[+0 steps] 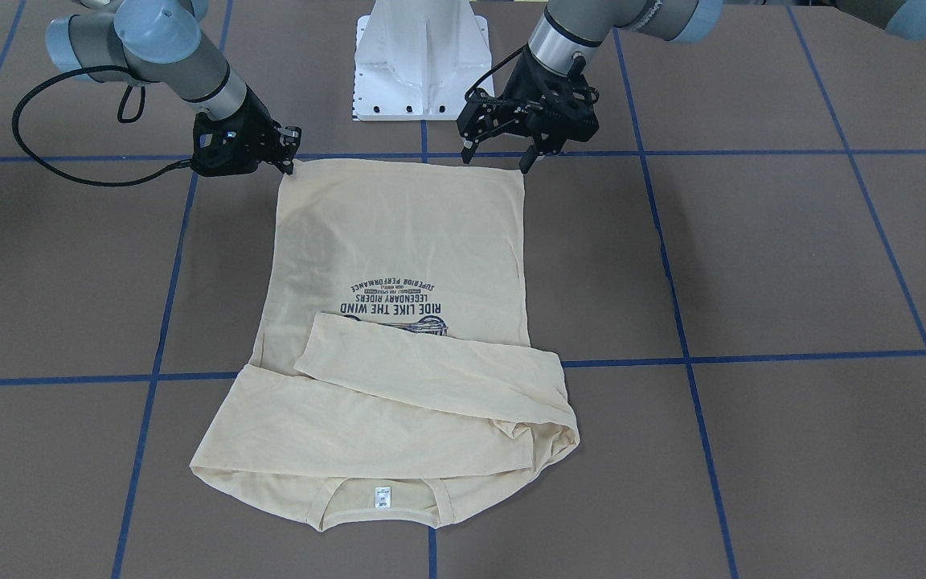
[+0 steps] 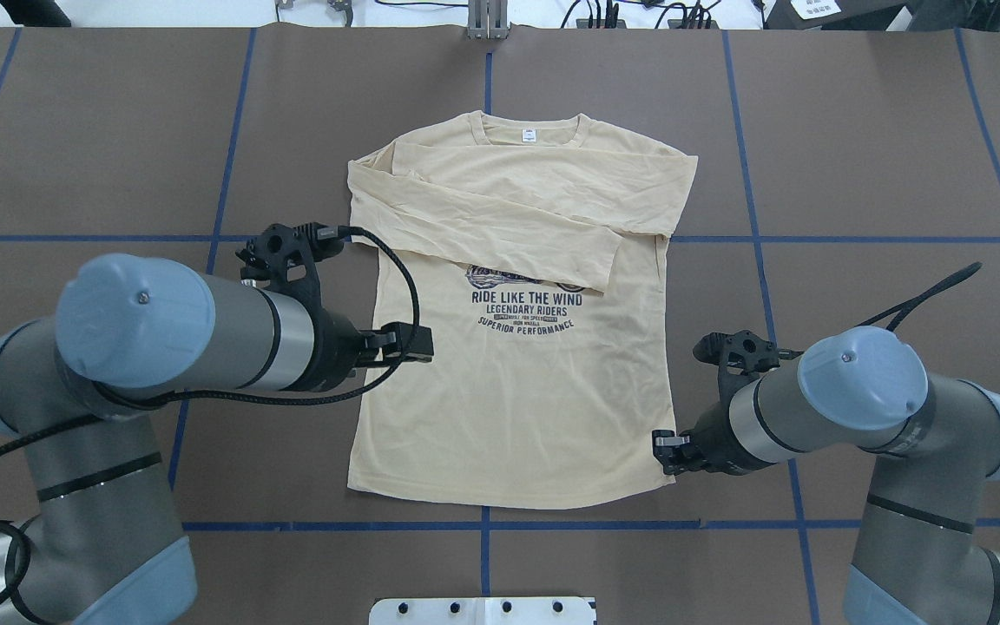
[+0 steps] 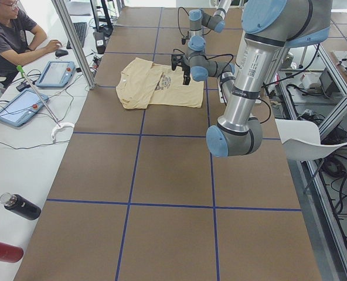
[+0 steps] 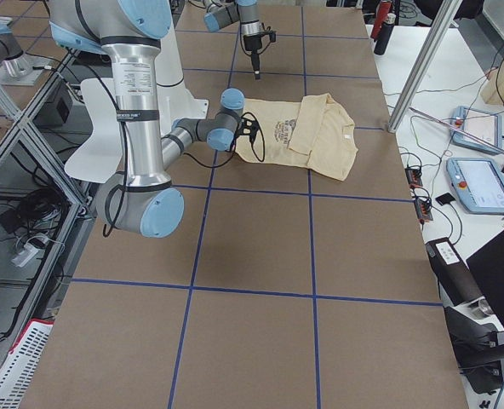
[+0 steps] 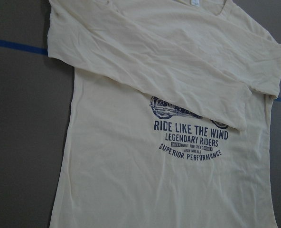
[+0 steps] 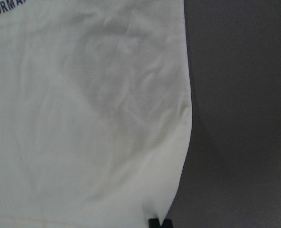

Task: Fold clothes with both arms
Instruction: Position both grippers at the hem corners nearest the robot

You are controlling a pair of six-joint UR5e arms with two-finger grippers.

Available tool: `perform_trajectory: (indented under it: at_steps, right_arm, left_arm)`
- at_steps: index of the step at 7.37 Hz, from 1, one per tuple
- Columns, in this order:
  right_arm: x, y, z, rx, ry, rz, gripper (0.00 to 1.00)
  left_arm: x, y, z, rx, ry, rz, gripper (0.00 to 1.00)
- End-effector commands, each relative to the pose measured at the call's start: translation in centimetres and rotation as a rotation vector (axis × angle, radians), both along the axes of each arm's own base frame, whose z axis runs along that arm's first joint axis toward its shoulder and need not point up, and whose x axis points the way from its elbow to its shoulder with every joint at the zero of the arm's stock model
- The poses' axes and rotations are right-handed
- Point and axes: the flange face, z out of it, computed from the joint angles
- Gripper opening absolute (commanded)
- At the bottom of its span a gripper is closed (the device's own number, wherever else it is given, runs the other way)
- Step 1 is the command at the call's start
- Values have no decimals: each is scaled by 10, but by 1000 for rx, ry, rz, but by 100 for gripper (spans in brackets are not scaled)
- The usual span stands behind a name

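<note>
Left tool [image 1: 496, 159] stands wide over one hem corner of the shirt [image 1: 399, 233]. Right tool [image 1: 290, 157] is closed narrow on the other corner. You see the shirt flat on the tabletop [image 1: 792, 257].

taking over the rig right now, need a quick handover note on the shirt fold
Shirt: flat on the table, print up, collar away from the robot.
Left gripper: open, empty, raised near the shirt's left edge.
Right gripper: low at the hem corner on its side; whether it grips cannot be told.
Done: both sleeves folded across the chest.
Left: take both hem corners, probably fold hem up toward collar.
</note>
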Motion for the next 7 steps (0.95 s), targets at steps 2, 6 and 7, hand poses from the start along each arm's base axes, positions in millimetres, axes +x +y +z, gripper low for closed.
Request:
perform_trajectory:
  at_steps: [2, 6, 7]
  right_arm:
    - [21, -21, -9, -23, -27, 18, 0]
    - [22, -21, -10, -22, -26, 21, 0]
    - [23, -23, -10, -21, -28, 24, 0]
  left_arm:
    - [33, 48, 11, -29, -17, 45, 99]
    - [55, 91, 33, -91, -38, 68, 99]
    - [56, 93, 36, -90, -46, 60, 98]
